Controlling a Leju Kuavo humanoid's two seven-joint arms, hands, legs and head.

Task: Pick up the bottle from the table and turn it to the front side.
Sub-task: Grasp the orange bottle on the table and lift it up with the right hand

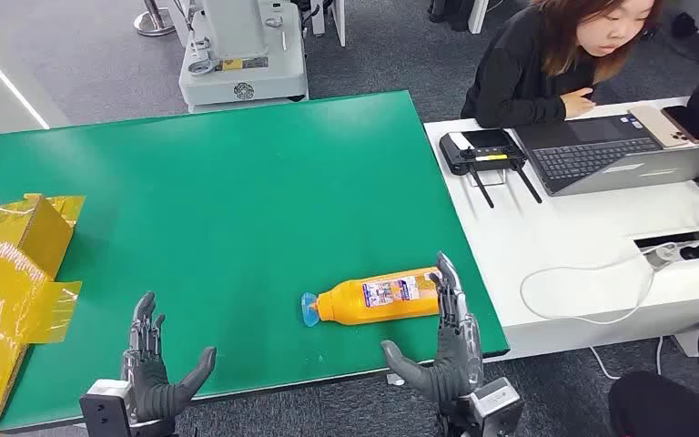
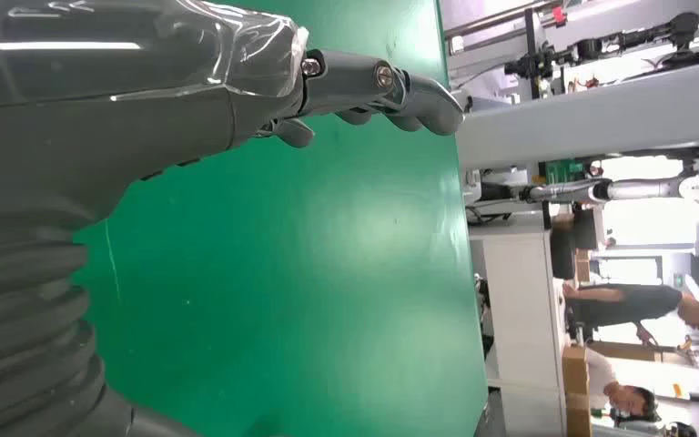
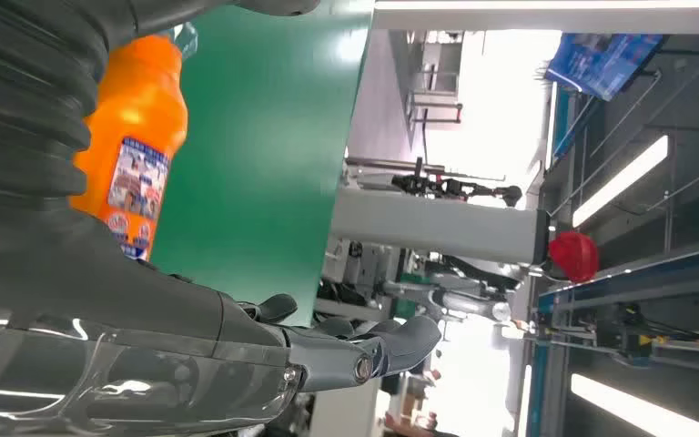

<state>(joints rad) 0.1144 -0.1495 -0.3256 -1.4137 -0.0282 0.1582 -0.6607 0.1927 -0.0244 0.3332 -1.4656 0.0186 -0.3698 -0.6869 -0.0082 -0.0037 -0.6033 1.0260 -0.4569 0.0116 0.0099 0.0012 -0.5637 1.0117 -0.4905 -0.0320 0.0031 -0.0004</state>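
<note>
An orange bottle (image 1: 378, 298) with a blue cap and a printed label lies on its side on the green table (image 1: 237, 182), near the front right corner, cap pointing left. My right hand (image 1: 441, 341) is open, fingers upright, just beside the bottle's base end with the thumb spread toward the near edge. In the right wrist view the bottle (image 3: 136, 146) lies close beside the right hand (image 3: 237, 346). My left hand (image 1: 150, 364) is open at the table's near left, far from the bottle; the left hand (image 2: 237, 91) hovers over bare green table.
A yellow taped cardboard box (image 1: 9, 273) sits at the table's left edge. A white desk (image 1: 582, 246) on the right carries a laptop (image 1: 619, 155), a controller and cables; a person in black sits behind it. A grey machine base (image 1: 241, 55) stands beyond the table.
</note>
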